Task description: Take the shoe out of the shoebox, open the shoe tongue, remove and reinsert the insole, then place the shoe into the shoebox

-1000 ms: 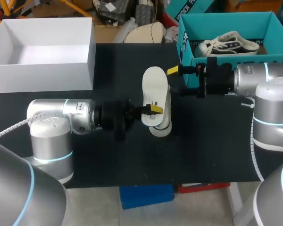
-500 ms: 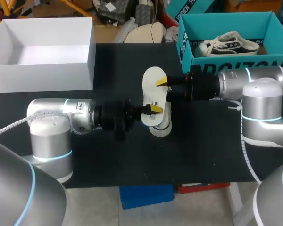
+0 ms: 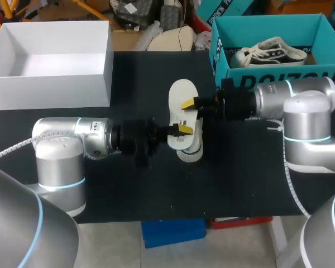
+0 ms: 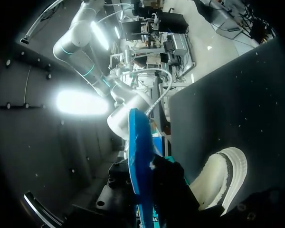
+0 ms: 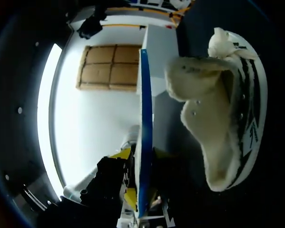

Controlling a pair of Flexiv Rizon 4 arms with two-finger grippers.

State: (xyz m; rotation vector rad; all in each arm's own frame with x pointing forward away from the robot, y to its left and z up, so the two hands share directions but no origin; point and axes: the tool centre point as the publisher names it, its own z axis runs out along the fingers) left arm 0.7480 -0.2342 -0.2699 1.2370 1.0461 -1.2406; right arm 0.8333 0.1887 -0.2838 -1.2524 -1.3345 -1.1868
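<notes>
Head view: left gripper (image 3: 178,129) clamps flat oval insole (image 3: 180,92) mid-worktop (image 3: 128,190), above fleecy shoe (image 3: 191,151). Right gripper (image 3: 191,104) at insole's edge, grip unclear. White box (image 3: 50,92) far-left corner, teal shoebox (image 3: 220,53) far-right.

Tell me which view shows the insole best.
Head view: the insole shows its broad white face there. Both wrist views catch it only edge-on, as a thin blue strip.

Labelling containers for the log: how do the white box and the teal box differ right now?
The white box sits at the table's far left, the teal box at its far right. The white box shows nothing inside; the teal box holds a shoe. The white box's walls are plain; the teal box's front bears print. Both are open-topped.
</notes>
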